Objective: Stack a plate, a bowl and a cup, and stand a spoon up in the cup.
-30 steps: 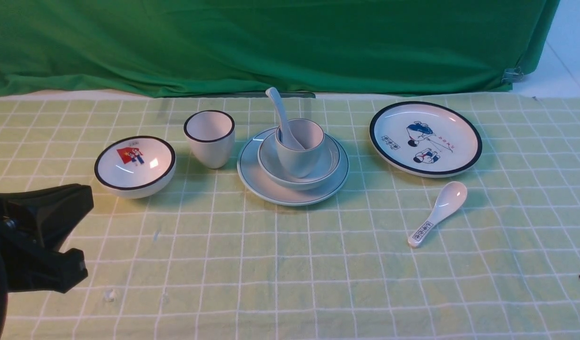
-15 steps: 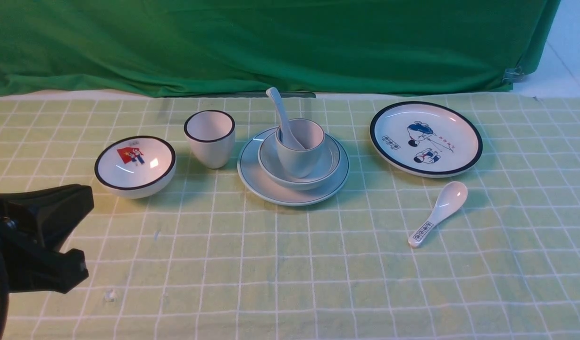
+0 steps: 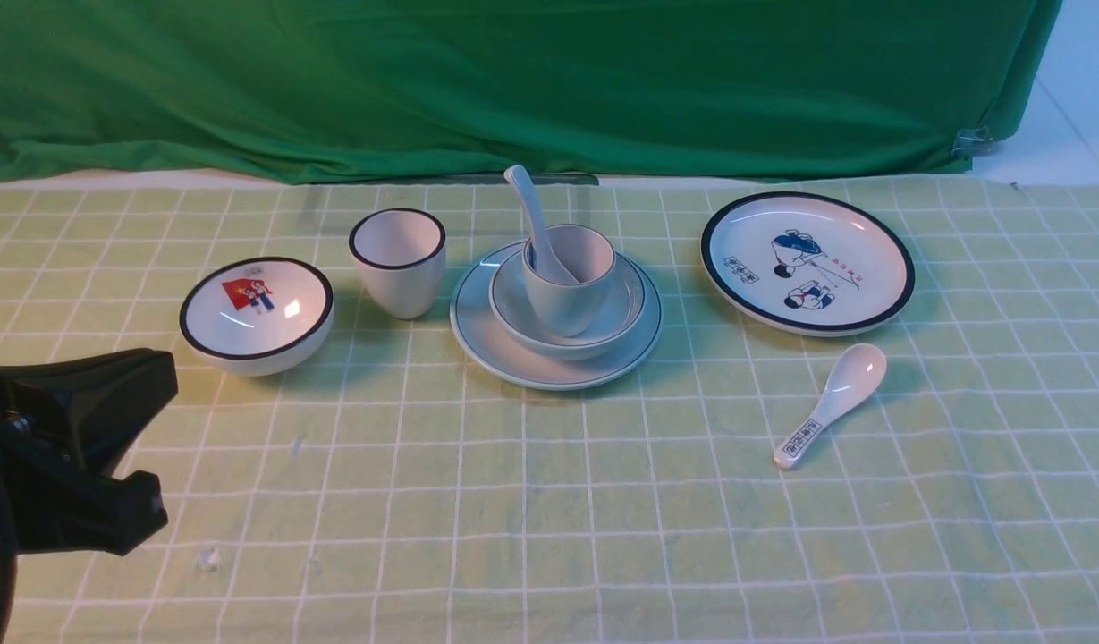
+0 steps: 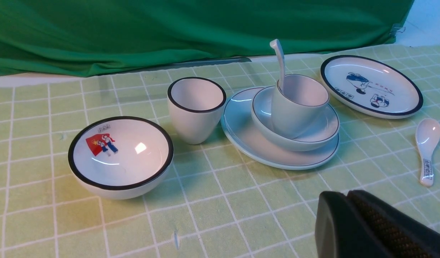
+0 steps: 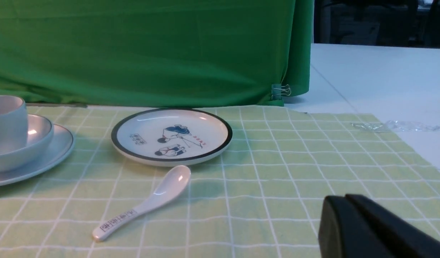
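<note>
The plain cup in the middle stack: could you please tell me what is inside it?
A plain white spoon stands in the cup, its handle leaning out over the rim. The spoon's scoop end is hidden by the cup's wall.

A pale green tablecloth (image 3: 549, 501) checked with thin white lines covers the work surface, creased in places. Behind it hangs a dark green cloth backdrop (image 3: 513, 80) in loose folds, its lower hem lying along the far edge of the tablecloth. A metal binder clip (image 5: 280, 91) pinches the backdrop's right corner. Beyond that corner lies a bare white tabletop (image 5: 377, 79), with a scrap of clear plastic (image 5: 395, 125) on it. Soft, even light falls overall.
</note>
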Controlling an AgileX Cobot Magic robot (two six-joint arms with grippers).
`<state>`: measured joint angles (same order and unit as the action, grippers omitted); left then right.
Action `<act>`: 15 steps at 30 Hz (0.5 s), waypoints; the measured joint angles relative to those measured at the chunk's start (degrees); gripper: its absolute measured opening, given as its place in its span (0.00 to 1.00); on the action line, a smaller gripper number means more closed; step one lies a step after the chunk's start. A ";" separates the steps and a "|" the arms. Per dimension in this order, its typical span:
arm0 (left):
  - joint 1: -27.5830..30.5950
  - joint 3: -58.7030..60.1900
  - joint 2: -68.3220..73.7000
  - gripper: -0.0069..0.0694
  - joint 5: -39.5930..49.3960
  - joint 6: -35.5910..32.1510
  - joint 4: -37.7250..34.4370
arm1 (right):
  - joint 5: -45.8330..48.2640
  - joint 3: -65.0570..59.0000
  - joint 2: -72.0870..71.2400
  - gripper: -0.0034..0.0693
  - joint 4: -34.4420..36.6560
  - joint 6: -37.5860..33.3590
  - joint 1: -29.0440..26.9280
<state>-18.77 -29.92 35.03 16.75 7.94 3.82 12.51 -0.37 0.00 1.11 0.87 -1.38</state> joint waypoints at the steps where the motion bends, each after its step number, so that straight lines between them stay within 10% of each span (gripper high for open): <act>1: 0.00 0.00 0.00 0.11 0.00 0.00 0.00 | 0.00 0.00 0.00 0.08 0.52 -0.87 0.00; 15: 0.00 0.00 0.00 0.11 0.00 0.00 0.00 | 0.26 0.00 0.00 0.09 1.42 -2.54 0.00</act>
<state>-18.77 -29.92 35.03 16.75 7.94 3.82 12.76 -0.37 0.00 2.53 -1.67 -1.38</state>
